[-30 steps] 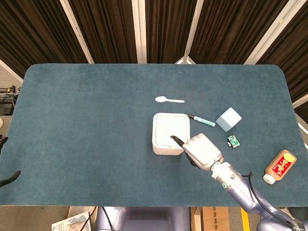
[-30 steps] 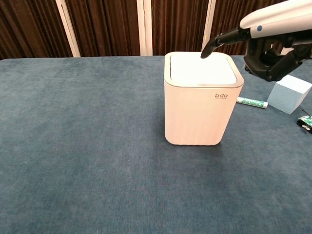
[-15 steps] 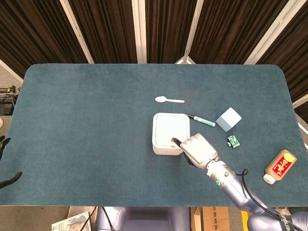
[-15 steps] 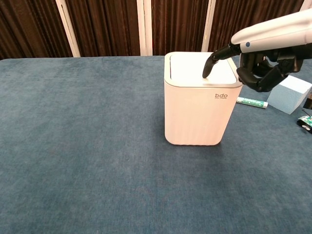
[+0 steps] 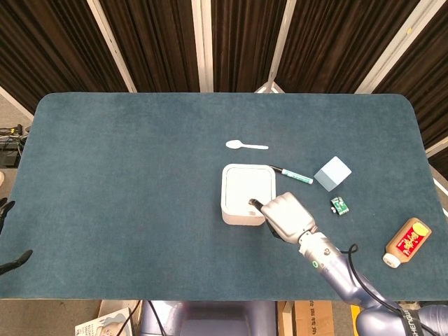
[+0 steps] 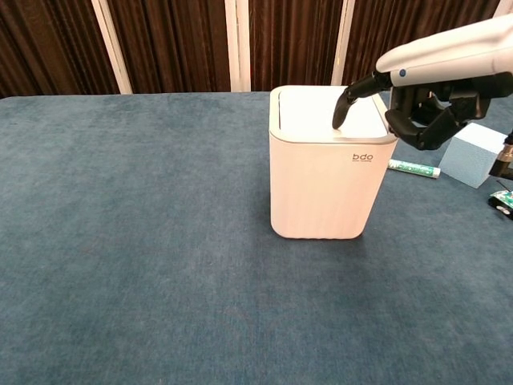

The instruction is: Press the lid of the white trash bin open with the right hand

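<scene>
About halfway between the front and back edges of the blue table (image 5: 126, 161), a little right of the middle, stands the white trash bin (image 6: 324, 180). It is a tall box with rounded corners and fine lines running up its sides. Small letters that read "bdo" sit high on its front. Its flat white lid (image 5: 248, 187) lies inside a pale rim and looks closed.

Over the bin's near right corner is the right hand (image 5: 285, 217). It is white on the back and dark on the inside. One dark finger (image 6: 346, 100) sticks out and bends down, and its tip touches the lid near the middle of the front edge. The other fingers are curled in under the palm and hold nothing. The silver arm (image 5: 336, 269) reaches in from the bottom right corner of the table.

At the far left edge, only two dark fingertips of the left hand (image 5: 14, 260) show, but it is spread open.

A brown bottle (image 5: 406, 241) lies near the right edge. Closer to the bin is a small green and black thing (image 5: 339, 205). Farther back sit a pale blue block (image 5: 332, 173) and a green marker (image 5: 292, 174), just beside the bin. Farthest back lies a white spoon (image 5: 246, 145).
</scene>
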`<action>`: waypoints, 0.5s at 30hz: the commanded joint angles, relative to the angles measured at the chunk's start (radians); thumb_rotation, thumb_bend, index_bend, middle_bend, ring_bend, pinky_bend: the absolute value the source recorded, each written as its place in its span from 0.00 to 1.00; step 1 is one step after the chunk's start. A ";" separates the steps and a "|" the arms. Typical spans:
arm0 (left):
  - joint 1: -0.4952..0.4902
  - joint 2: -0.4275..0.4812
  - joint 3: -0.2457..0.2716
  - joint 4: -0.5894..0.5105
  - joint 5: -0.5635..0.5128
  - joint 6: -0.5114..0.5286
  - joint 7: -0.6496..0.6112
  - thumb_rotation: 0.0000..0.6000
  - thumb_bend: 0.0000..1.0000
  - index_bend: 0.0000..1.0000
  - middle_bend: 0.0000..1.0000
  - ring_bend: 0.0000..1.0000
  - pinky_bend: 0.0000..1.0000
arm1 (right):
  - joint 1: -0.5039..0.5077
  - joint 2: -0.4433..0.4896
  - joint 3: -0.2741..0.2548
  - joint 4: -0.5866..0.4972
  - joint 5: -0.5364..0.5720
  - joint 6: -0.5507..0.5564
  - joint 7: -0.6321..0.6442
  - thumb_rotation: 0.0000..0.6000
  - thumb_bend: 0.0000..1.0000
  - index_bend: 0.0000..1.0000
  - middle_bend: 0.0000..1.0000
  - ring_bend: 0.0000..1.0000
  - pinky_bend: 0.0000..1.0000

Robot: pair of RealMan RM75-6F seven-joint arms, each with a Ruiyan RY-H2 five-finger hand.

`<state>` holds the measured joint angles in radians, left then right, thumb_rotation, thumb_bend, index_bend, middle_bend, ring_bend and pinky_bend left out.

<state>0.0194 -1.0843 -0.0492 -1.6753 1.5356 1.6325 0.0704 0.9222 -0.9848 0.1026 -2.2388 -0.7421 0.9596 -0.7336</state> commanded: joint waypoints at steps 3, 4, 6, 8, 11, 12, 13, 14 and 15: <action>0.001 0.002 -0.001 -0.002 -0.005 -0.001 0.000 1.00 0.02 0.12 0.08 0.00 0.01 | -0.073 0.034 0.046 -0.047 -0.065 0.101 0.132 1.00 0.60 0.07 0.58 0.66 0.51; 0.001 0.002 -0.001 -0.002 -0.005 -0.001 0.000 1.00 0.02 0.12 0.08 0.00 0.01 | -0.095 0.045 0.053 -0.055 -0.083 0.127 0.167 1.00 0.55 0.05 0.50 0.59 0.45; 0.001 0.002 0.000 -0.003 -0.004 -0.001 0.001 1.00 0.02 0.12 0.08 0.00 0.01 | -0.142 0.072 0.058 -0.061 -0.119 0.182 0.215 1.00 0.49 0.04 0.39 0.49 0.36; 0.001 0.002 0.001 -0.004 -0.002 -0.002 0.003 1.00 0.02 0.12 0.08 0.00 0.01 | -0.187 0.096 0.055 -0.058 -0.153 0.235 0.248 1.00 0.45 0.03 0.30 0.40 0.30; 0.001 -0.001 0.001 -0.006 0.000 0.000 0.008 1.00 0.02 0.12 0.08 0.00 0.01 | -0.256 0.115 0.039 -0.041 -0.212 0.308 0.298 1.00 0.39 0.03 0.21 0.31 0.26; 0.000 -0.002 0.001 -0.007 0.000 -0.001 0.009 1.00 0.02 0.12 0.08 0.00 0.01 | -0.279 0.118 0.028 -0.030 -0.237 0.327 0.312 1.00 0.38 0.03 0.19 0.28 0.25; 0.000 -0.002 0.001 -0.008 0.000 -0.002 0.012 1.00 0.02 0.12 0.08 0.00 0.01 | -0.303 0.119 0.012 -0.017 -0.264 0.341 0.325 1.00 0.37 0.03 0.17 0.26 0.24; -0.001 -0.003 0.001 -0.008 0.000 -0.003 0.014 1.00 0.02 0.12 0.08 0.00 0.01 | -0.317 0.119 0.001 -0.010 -0.279 0.349 0.331 1.00 0.36 0.03 0.16 0.25 0.24; -0.002 -0.004 0.002 -0.009 0.001 -0.005 0.018 1.00 0.02 0.12 0.08 0.00 0.01 | -0.344 0.117 -0.019 0.006 -0.314 0.364 0.344 1.00 0.36 0.03 0.16 0.24 0.23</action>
<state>0.0185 -1.0872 -0.0478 -1.6832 1.5356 1.6290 0.0854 0.6336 -0.8773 0.1223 -2.2639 -0.9938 1.2858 -0.4236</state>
